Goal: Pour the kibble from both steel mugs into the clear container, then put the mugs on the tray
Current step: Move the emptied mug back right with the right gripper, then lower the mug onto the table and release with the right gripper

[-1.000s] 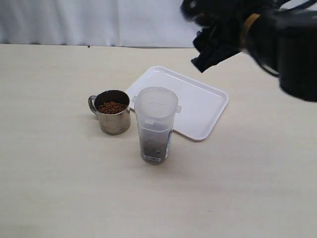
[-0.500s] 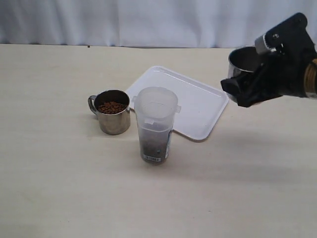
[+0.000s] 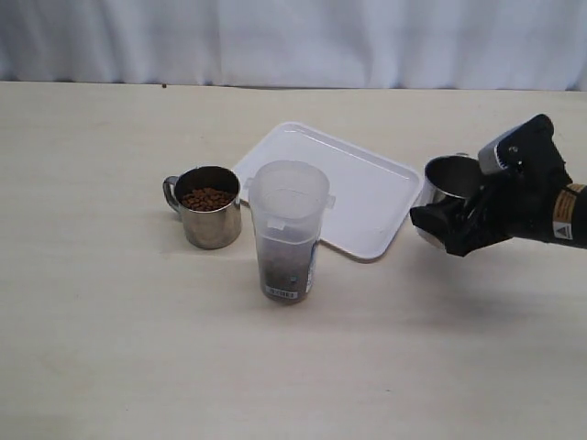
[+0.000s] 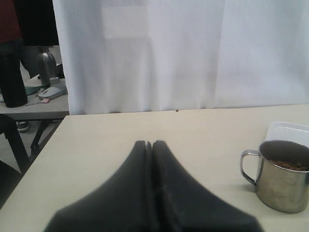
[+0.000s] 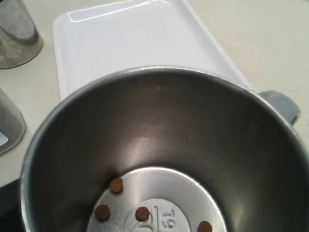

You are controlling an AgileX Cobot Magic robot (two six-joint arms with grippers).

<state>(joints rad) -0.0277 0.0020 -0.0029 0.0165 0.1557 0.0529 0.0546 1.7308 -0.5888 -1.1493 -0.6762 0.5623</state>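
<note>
On a pale table (image 3: 110, 348) before a white curtain (image 3: 275, 37), the right gripper (image 3: 456, 223), jaws wide, clasps the near-empty mug (image 3: 447, 176), likely light, slick and rigid, by its wall just beside the tray (image 3: 367, 197), while the left gripper (image 4: 152, 145), closed on nothing, faces the heavier full mug (image 3: 209, 220) beside the container (image 3: 288, 234).

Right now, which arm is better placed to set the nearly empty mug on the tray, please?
Right: right gripper holds the nearly empty mug beside the tray; left gripper is shut, empty.

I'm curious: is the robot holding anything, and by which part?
The right gripper holds the nearly empty steel mug around its body; the left gripper, shut, holds nothing.
</note>
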